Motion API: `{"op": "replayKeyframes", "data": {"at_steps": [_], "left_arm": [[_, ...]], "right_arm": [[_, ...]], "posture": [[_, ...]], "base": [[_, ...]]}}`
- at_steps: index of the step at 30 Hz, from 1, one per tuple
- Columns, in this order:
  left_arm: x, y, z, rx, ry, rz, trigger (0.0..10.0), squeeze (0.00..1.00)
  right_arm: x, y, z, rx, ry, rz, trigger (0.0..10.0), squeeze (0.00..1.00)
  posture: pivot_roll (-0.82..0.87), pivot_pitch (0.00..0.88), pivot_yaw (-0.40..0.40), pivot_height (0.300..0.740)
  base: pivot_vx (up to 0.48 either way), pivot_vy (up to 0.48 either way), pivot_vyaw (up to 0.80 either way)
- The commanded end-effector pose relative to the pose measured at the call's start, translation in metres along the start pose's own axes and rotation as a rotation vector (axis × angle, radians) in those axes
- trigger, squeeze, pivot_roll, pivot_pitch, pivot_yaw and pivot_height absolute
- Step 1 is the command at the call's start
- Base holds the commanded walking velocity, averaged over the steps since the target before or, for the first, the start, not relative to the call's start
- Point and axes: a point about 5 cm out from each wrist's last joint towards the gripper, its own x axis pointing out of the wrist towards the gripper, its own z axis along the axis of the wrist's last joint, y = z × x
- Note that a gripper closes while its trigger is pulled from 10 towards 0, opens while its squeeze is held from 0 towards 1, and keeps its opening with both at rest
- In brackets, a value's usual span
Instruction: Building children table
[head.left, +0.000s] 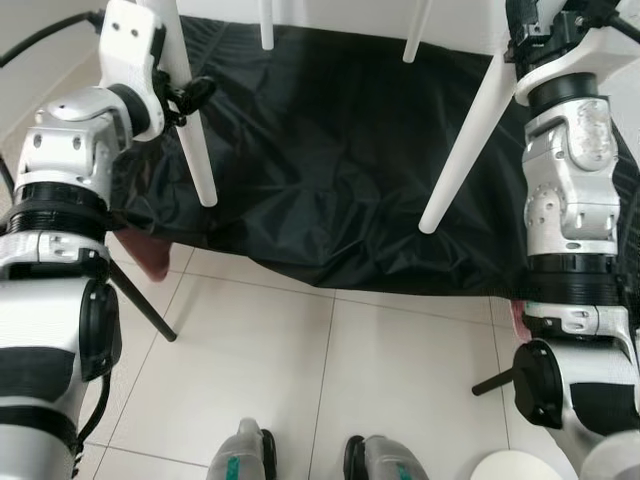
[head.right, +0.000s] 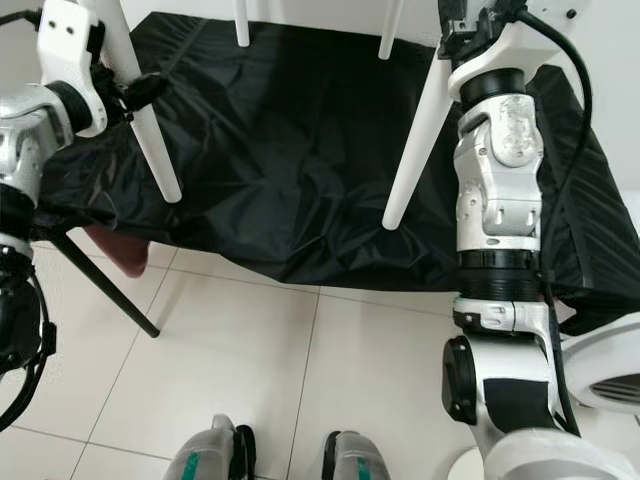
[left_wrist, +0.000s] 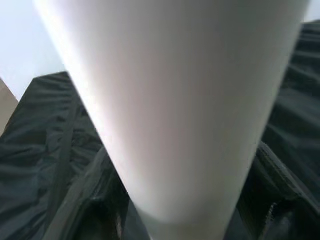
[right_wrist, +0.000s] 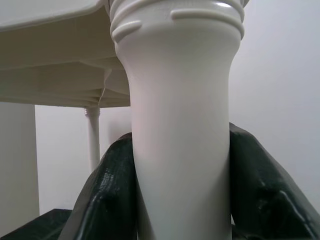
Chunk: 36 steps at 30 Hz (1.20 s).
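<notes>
A white plastic children's table hangs above a black cloth (head.left: 330, 170), with its four legs pointing down. My left gripper (head.left: 183, 98) is shut around the middle of the near left leg (head.left: 198, 155). The left wrist view has that leg (left_wrist: 175, 110) very close, with a dark finger (left_wrist: 97, 200) on each side. My right gripper (head.right: 452, 32) is shut on the near right leg (head.right: 412, 140) just under the tabletop. In the right wrist view the leg (right_wrist: 182, 140) sits between two black fingers (right_wrist: 107, 195), below the tabletop's underside (right_wrist: 50, 60). Two far legs (head.left: 266, 30) show behind.
The black cloth covers a low wide surface ahead of me. Thin black stand legs (head.left: 145, 305) slant onto the tiled floor (head.left: 300, 370) on both sides. A white round object (head.left: 515, 467) lies by my right foot, and my feet (head.left: 250, 455) stand close to the cloth's edge.
</notes>
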Motion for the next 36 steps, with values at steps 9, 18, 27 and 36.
{"op": "replayKeyframes", "data": {"at_steps": [9, 18, 27, 36], "left_arm": [[0.009, -0.001, -0.011, 0.006, 0.036, 0.117, 10.0, 0.00], [0.010, -0.002, -0.020, -0.020, 0.005, 0.129, 10.0, 0.00], [0.019, -0.009, -0.015, -0.016, -0.008, 0.109, 10.0, 0.00], [0.028, -0.020, -0.005, -0.012, -0.030, 0.091, 10.0, 0.00]], "right_arm": [[-0.014, -0.006, -0.032, -0.004, 0.121, -0.092, 10.0, 0.00], [-0.033, -0.005, -0.040, -0.006, 0.092, -0.095, 10.0, 0.00], [-0.047, 0.002, -0.030, 0.075, 0.015, -0.078, 10.0, 0.00], [-0.060, 0.005, -0.022, 0.085, 0.004, -0.059, 10.0, 0.00]], "posture": [[0.02, 0.204, 0.033, 0.740], [0.01, 0.196, 0.031, 0.740], [-0.02, 0.188, 0.058, 0.740], [-0.05, 0.199, 0.070, 0.740]], "base": [[0.000, 0.000, 0.00], [0.000, 0.000, 0.00], [0.000, 0.000, 0.00], [0.000, 0.000, 0.00]]}}
